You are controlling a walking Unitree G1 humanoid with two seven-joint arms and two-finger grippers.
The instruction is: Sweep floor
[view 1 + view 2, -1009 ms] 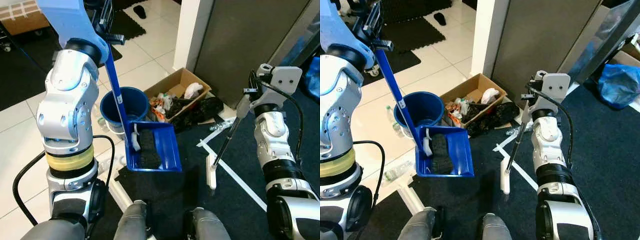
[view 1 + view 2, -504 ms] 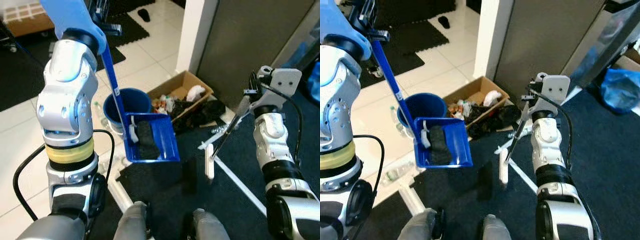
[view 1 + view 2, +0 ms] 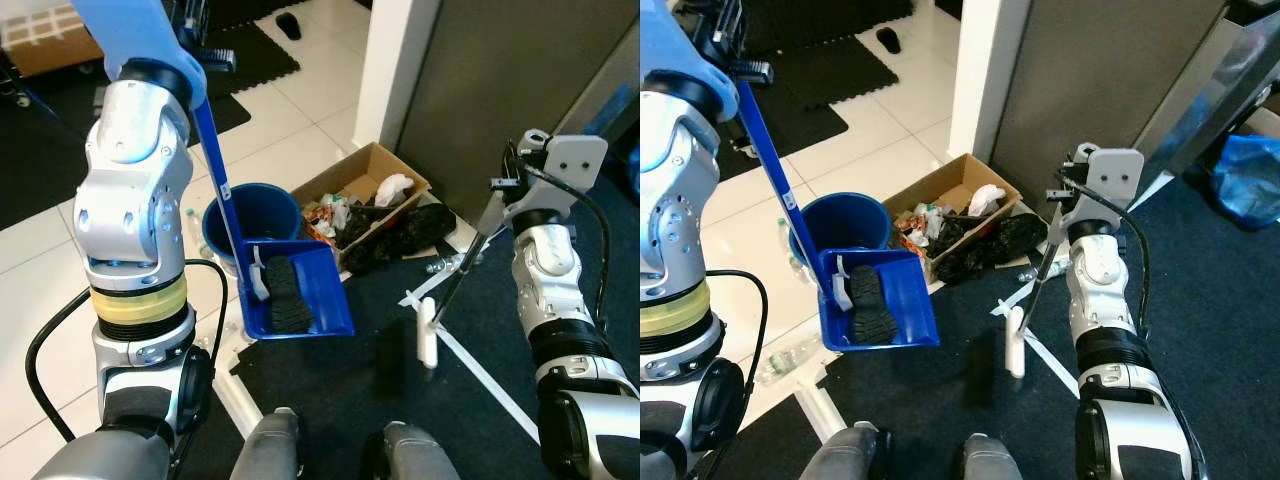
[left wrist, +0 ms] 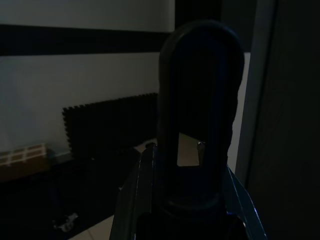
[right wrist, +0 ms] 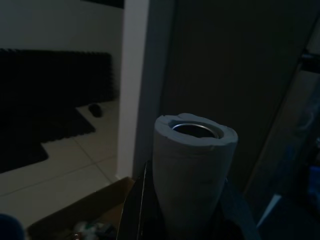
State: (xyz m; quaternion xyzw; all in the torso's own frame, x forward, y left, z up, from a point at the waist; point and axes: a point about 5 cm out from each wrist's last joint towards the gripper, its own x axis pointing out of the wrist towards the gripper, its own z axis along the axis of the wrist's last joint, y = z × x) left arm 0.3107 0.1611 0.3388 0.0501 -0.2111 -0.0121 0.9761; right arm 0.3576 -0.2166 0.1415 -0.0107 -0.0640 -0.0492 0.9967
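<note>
Dustpan (image 3: 300, 300), hung from the left gripper (image 3: 205, 40) clamped on its long upright handle, sits just beside the blue bucket (image 3: 250, 212), while the right gripper (image 3: 500, 195) is clamped on the broom (image 3: 450, 290).

The dustpan and its handle hide part of the bucket (image 3: 250, 212); box (image 3: 368, 190) contents are too small to identify; both wrist views are very dark

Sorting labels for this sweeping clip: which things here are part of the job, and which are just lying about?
Part of the job:
blue dustpan holding a black shoe
left gripper on its handle
broom in the right gripper
blue bucket

Lying about:
cardboard box of rubbish
black mats
blue bag
</note>
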